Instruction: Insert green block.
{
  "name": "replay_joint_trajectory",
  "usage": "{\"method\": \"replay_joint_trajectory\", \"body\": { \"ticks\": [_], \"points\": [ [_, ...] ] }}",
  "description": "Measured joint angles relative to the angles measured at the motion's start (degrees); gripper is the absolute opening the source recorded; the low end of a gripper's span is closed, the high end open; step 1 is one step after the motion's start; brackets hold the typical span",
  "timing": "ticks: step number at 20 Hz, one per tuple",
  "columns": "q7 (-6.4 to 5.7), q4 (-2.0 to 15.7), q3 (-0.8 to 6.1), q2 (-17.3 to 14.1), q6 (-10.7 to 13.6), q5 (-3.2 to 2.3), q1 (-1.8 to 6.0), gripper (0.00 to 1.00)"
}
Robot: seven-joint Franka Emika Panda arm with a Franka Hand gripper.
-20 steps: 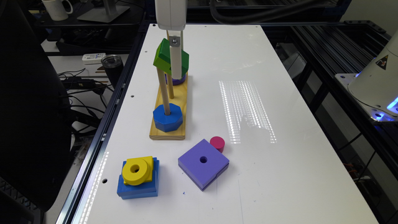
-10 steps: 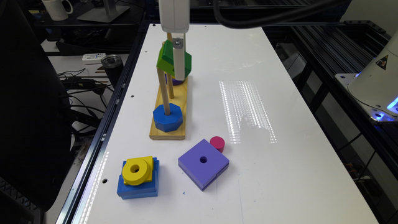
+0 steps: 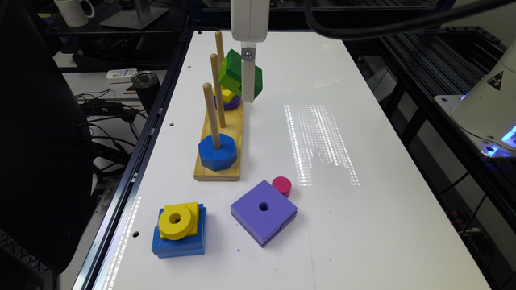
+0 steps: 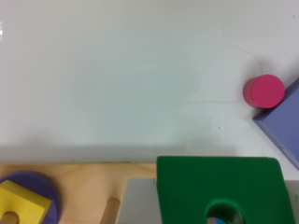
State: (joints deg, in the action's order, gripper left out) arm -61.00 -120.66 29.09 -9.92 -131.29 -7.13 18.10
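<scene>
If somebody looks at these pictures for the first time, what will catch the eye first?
First the green block, held tilted in the air by the white tool beside the three wooden pegs. Next the blue octagon on the nearest peg of the wooden base. In front lie the purple square and a yellow ring on a blue block.
</scene>
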Motion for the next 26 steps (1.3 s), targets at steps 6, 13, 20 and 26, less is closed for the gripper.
{"method": "replay_joint_trajectory", "body": {
  "ticks": [6, 13, 20, 26],
  "points": [
    [0.04, -0.07, 0.09, 0.01, -0.01, 0.00, 0.24, 0.00],
    [0.07, -1.26, 0.46, 1.74, 0.08, 0.47, 0.46, 0.00],
    [0.26, -3.09, 0.49, 3.64, -0.04, 1.22, 0.55, 0.00],
    [0.39, -3.40, 0.50, 4.56, 0.09, 1.53, 0.61, 0.00]
  ]
}}
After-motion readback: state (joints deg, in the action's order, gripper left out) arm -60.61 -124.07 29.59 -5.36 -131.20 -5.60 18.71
